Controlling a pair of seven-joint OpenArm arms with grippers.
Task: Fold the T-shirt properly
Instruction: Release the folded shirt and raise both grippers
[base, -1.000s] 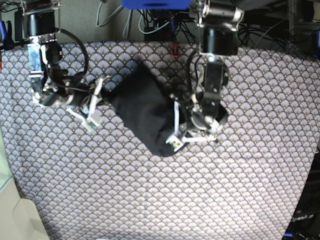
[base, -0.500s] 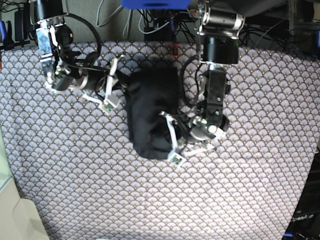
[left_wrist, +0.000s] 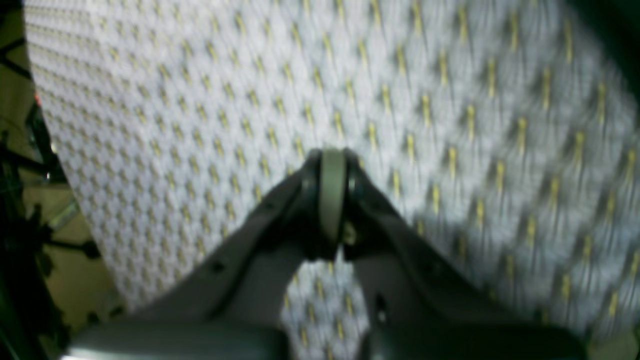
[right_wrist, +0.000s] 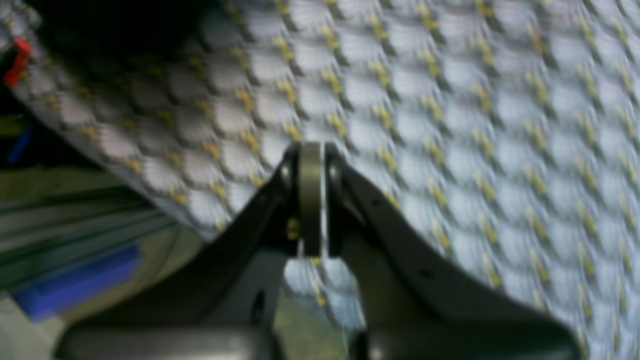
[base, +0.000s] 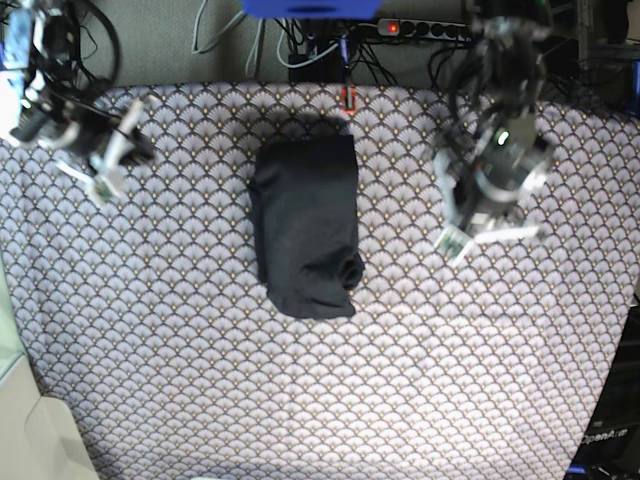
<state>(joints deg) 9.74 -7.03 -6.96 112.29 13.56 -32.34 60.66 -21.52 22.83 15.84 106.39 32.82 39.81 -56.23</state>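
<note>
The dark T-shirt (base: 305, 225) lies as a folded upright oblong on the scallop-patterned tablecloth (base: 300, 400), with a small lump at its lower right corner. My left gripper (base: 452, 238) hangs well to the right of it, shut and holding nothing; the left wrist view shows its fingertips (left_wrist: 332, 170) pressed together over bare tablecloth. My right gripper (base: 104, 182) is far off at the upper left, also shut and holding nothing, with its fingertips (right_wrist: 311, 155) closed near the cloth's edge. Neither gripper touches the T-shirt.
Cables and a power strip (base: 425, 28) run behind the table's far edge, next to a blue object (base: 310, 8). A small red item (base: 347, 98) sits at the far edge above the shirt. A pale surface (base: 30, 440) borders the lower left corner.
Both grippers have let go of the T-shirt and pulled away, the left one to the right, the right one to the upper left. The shirt now lies straight as a folded oblong.
</note>
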